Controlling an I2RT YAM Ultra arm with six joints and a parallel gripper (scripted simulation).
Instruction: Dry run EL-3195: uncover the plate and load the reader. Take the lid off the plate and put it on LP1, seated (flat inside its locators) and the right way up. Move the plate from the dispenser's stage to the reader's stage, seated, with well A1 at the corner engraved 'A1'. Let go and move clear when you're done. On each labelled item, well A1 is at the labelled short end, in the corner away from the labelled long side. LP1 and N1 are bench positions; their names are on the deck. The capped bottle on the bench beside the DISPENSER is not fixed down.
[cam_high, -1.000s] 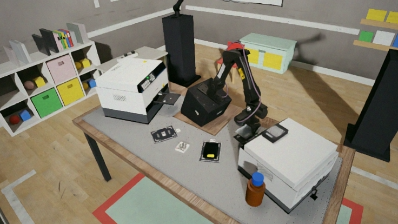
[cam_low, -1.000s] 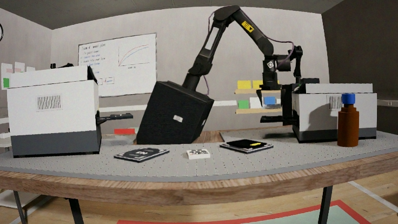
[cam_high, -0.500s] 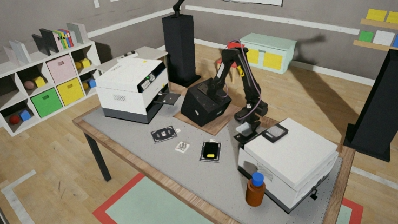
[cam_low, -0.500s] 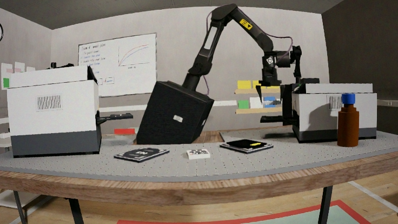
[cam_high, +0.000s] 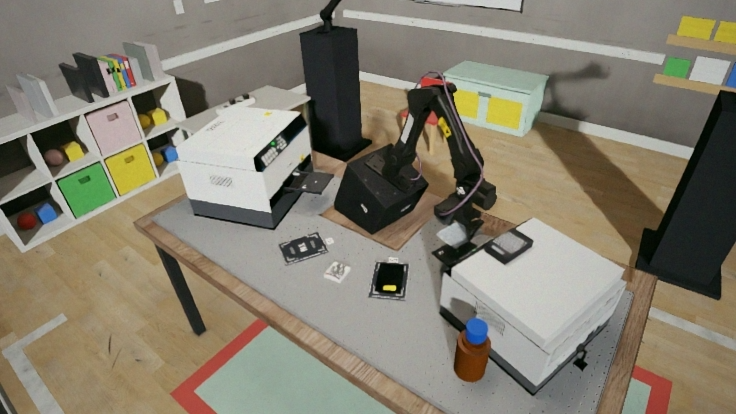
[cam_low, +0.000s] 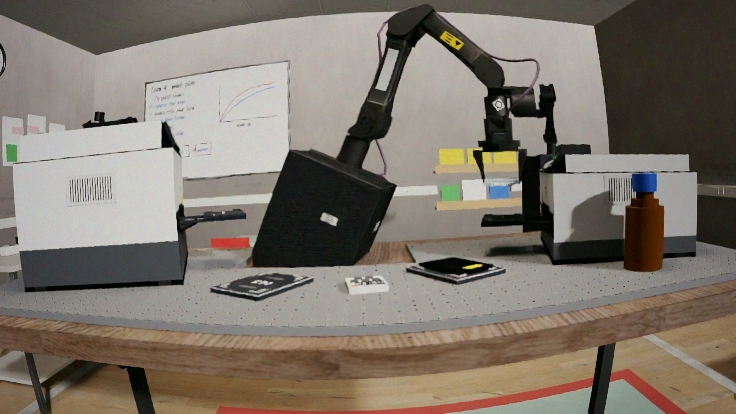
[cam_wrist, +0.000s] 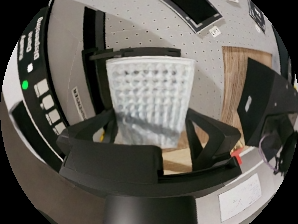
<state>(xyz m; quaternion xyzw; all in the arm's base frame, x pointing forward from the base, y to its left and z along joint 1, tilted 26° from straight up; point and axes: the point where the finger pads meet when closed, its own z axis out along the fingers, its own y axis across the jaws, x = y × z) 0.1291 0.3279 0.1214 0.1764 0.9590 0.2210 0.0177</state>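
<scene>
My gripper (cam_high: 457, 230) (cam_low: 498, 175) (cam_wrist: 150, 111) is shut on the clear well plate (cam_high: 450, 234) (cam_wrist: 148, 90), with one finger on each side of it. It holds the plate a little above the dispenser's black stage (cam_high: 453, 253) (cam_low: 506, 220) (cam_wrist: 133, 54). The black lid (cam_high: 389, 278) (cam_low: 452, 265), with a yellow label, lies flat on the LP1 pad on the bench. The reader (cam_high: 241, 154) (cam_low: 97, 205) stands at the left, and its stage (cam_high: 310, 181) (cam_low: 218, 216) is out and bare.
The white dispenser (cam_high: 535, 288) (cam_low: 617, 205) stands at the right, with the brown capped bottle (cam_high: 471, 355) (cam_low: 643, 226) in front of it. The bare N1 pad (cam_high: 303, 247) (cam_low: 262, 283) and a small white block (cam_high: 337, 271) (cam_low: 366, 283) lie mid-bench. The arm's black base box (cam_high: 378, 190) (cam_low: 324, 211) stands behind them.
</scene>
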